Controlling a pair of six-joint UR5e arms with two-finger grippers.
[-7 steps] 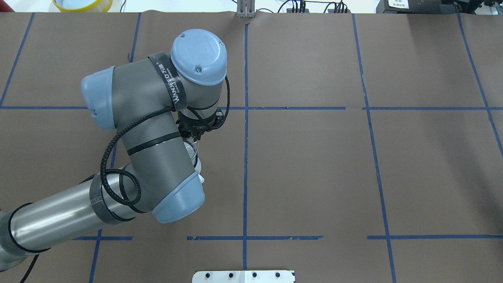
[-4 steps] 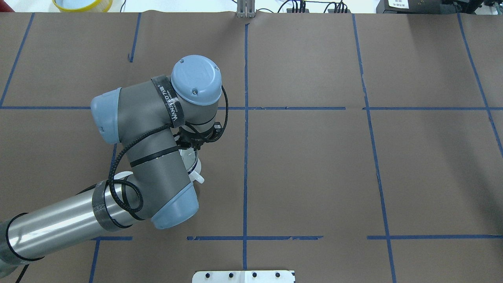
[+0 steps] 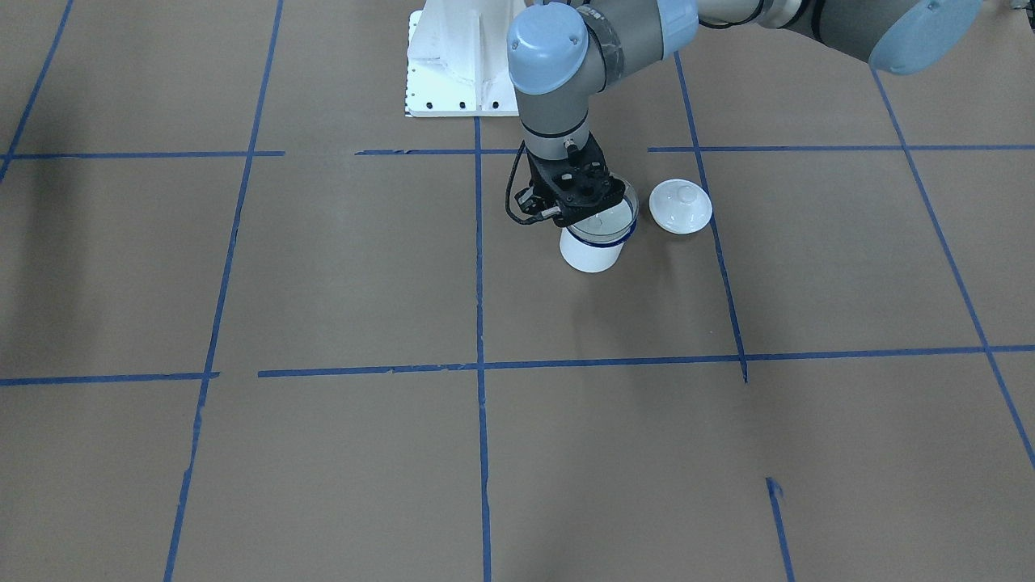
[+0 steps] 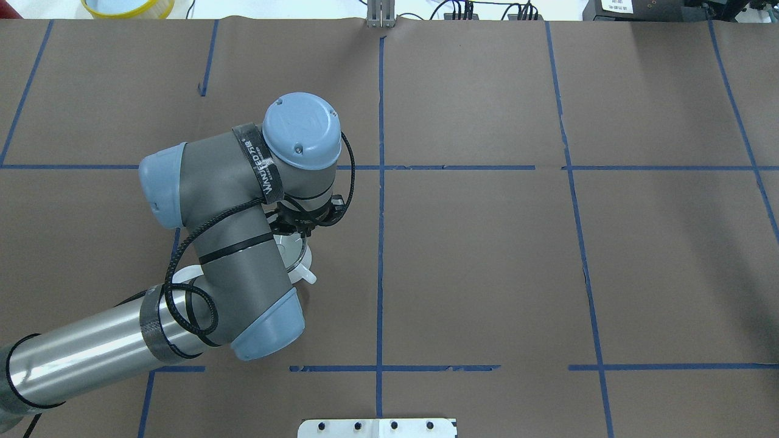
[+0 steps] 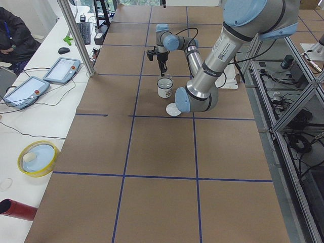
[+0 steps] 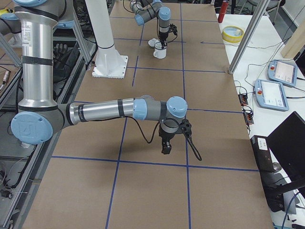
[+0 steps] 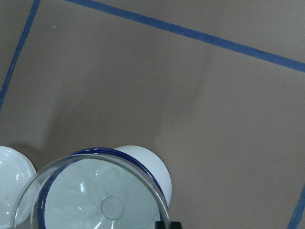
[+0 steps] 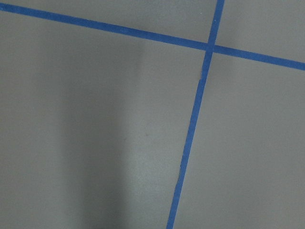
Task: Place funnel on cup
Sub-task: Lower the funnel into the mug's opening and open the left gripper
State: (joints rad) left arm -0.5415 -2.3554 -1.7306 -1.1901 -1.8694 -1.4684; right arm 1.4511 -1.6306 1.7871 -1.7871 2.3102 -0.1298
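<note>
The cup is a white mug with a dark blue rim, standing upright on the brown table. The clear funnel sits in its mouth, rim just above the blue rim. My left gripper points straight down and is shut on the funnel's rim. In the left wrist view the funnel covers the cup, spout inside. From overhead, my left arm hides most of the cup; its handle shows. My right gripper hangs over bare table far from the cup; I cannot tell if it is open.
A white domed lid with a knob lies on the table right beside the cup. The robot's white base plate is behind it. A yellow bowl sits off the far left table edge. Blue tape lines grid the table.
My left arm has moved towards the robot and lowered. The funnel has come down with it over the cup's mouth.
</note>
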